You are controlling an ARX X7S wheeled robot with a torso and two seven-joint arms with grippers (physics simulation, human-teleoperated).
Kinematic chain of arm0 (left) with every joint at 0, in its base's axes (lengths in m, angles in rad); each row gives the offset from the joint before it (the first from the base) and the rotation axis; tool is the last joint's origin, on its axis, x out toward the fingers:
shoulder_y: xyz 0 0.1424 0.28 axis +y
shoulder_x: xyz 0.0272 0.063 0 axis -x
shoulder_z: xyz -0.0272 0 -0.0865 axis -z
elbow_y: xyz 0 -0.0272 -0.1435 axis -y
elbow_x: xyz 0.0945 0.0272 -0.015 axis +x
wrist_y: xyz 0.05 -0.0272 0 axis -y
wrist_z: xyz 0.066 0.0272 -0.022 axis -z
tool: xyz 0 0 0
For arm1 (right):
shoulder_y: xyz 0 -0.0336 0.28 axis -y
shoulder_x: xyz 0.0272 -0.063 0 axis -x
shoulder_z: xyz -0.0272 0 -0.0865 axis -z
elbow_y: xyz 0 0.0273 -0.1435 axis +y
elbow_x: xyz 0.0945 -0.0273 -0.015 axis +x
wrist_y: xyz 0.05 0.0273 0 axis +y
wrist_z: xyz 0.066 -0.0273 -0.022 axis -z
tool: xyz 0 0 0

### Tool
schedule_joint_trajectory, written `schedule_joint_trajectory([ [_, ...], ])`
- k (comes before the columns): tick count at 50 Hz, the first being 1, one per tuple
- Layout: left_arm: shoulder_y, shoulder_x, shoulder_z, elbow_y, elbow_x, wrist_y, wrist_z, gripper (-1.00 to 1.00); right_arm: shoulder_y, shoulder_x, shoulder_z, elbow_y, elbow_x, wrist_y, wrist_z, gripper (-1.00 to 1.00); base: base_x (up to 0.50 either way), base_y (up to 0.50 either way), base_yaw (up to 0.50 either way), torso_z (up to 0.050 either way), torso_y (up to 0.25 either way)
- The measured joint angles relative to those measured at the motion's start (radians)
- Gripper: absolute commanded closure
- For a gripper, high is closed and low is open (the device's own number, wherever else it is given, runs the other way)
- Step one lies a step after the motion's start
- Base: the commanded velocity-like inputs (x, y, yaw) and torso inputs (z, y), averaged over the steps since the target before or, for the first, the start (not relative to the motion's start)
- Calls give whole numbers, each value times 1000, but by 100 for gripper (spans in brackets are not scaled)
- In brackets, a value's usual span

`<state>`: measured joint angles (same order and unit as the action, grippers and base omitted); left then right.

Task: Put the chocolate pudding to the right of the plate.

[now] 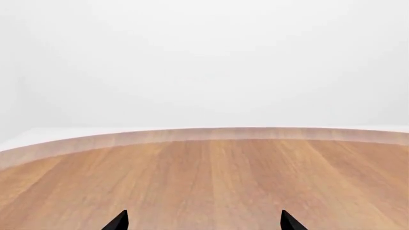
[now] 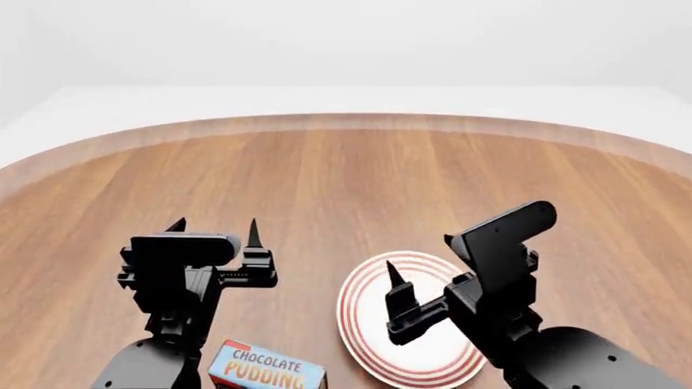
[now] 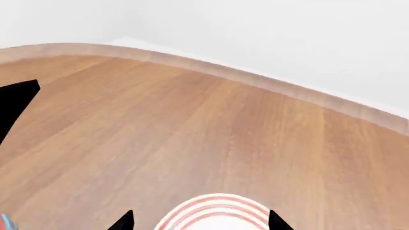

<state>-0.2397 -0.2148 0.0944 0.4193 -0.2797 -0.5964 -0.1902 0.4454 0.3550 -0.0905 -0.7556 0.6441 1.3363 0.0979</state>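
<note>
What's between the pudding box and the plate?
Nothing: in the head view, only bare wooden table shows between the chocolate pudding and the plate.

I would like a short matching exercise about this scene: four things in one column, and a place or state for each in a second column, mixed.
Things:
1. chocolate pudding
2. plate
3. left gripper
4. wooden table

Descriptions:
A. white with red rings, under the right gripper
B. open, holding nothing
C. carries all the objects
D. lying left of the plate

Pairs: 1-D, 2-A, 3-B, 4-C
</note>
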Motion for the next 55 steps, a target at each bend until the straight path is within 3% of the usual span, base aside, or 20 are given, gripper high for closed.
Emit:
schedule_joint_trajectory([
  [17,-3,-6,1,-3,-10,-1,-8,-100,65,71,-9,-1,200,167,-81,-100,0,0,0,0,0],
  [55,-15,-18,13,-4,-23,-6,-30,-100,168,63,-277,177,292,147,-175,-100,0,0,0,0,0],
])
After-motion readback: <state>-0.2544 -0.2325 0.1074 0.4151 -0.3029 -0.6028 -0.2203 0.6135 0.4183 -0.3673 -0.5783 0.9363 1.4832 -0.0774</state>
